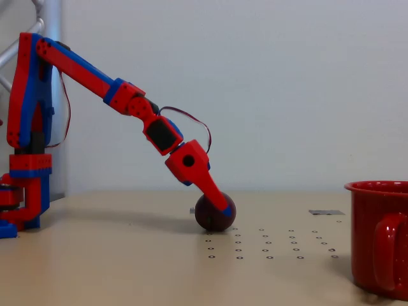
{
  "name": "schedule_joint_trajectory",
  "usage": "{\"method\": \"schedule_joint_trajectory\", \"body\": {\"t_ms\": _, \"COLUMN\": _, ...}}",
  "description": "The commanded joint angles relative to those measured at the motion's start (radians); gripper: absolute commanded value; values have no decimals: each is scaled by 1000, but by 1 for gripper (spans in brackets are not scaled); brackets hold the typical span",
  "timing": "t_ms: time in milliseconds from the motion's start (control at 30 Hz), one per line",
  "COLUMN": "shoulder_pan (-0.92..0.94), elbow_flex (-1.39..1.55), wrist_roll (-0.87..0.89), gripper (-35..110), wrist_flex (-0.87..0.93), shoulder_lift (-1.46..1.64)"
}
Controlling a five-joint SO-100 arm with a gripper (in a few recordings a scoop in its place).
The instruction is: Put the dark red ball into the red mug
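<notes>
The dark red ball (213, 217) rests on the tan table (127, 255) near the middle of the fixed view. My red and blue arm reaches down from the left, and my gripper (221, 208) sits around the ball, with one red finger (215, 193) lying across its front. The other finger is hidden behind the ball, so the jaw state is unclear. The red mug (380, 237) stands at the right edge, close to the camera, handle facing forward, well apart from the ball.
The arm's base (25, 191) is clamped at the left edge of the table. A grid of small printed circles (268, 245) marks the tabletop between ball and mug. A small grey tag (326, 211) lies flat behind the mug.
</notes>
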Motion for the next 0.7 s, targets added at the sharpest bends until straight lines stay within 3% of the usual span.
{"method": "schedule_joint_trajectory", "body": {"t_ms": 0, "shoulder_pan": 21, "elbow_flex": -23, "wrist_roll": -20, "gripper": 40, "wrist_flex": -25, "shoulder_lift": 38}}
{"method": "schedule_joint_trajectory", "body": {"t_ms": 433, "shoulder_pan": 21, "elbow_flex": -3, "wrist_roll": -31, "gripper": 35, "wrist_flex": -23, "shoulder_lift": 35}}
{"method": "schedule_joint_trajectory", "body": {"t_ms": 667, "shoulder_pan": 32, "elbow_flex": -9, "wrist_roll": -37, "gripper": 25, "wrist_flex": 2, "shoulder_lift": 32}}
